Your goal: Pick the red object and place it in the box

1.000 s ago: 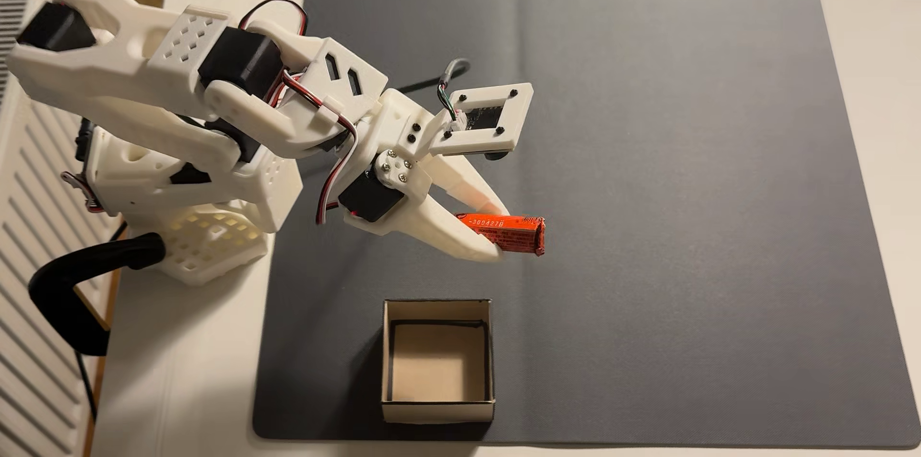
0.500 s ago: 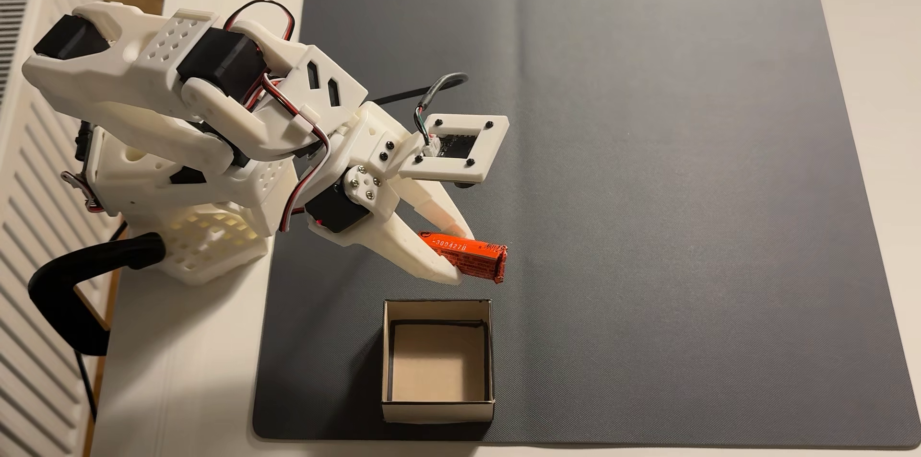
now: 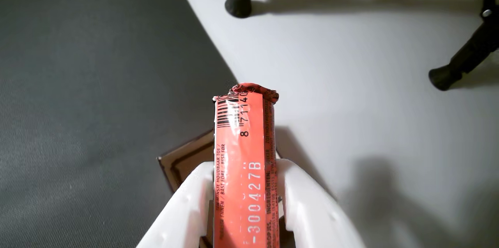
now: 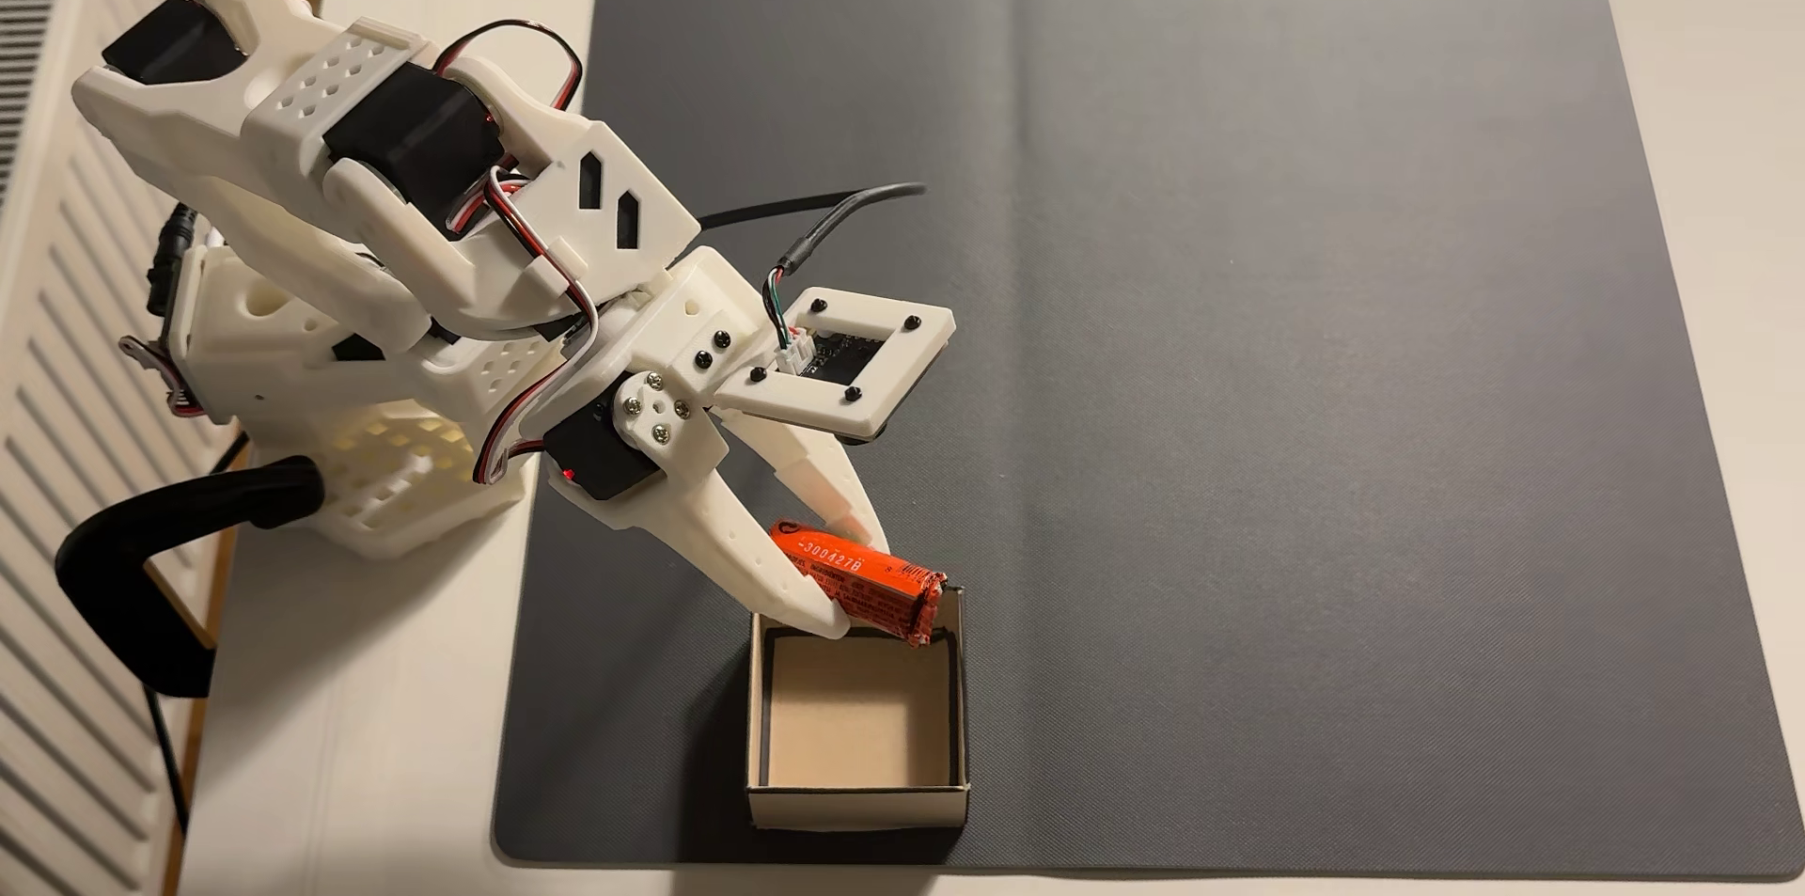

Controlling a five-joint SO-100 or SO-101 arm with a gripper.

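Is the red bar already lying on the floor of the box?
No: in the fixed view the red bar is clamped in the hand above the box's far rim.

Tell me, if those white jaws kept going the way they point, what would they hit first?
Probably the box. In the fixed view the gripper, shut on the red object, points down over its near rim, so its tan floor or far wall comes first; depth is unclear.
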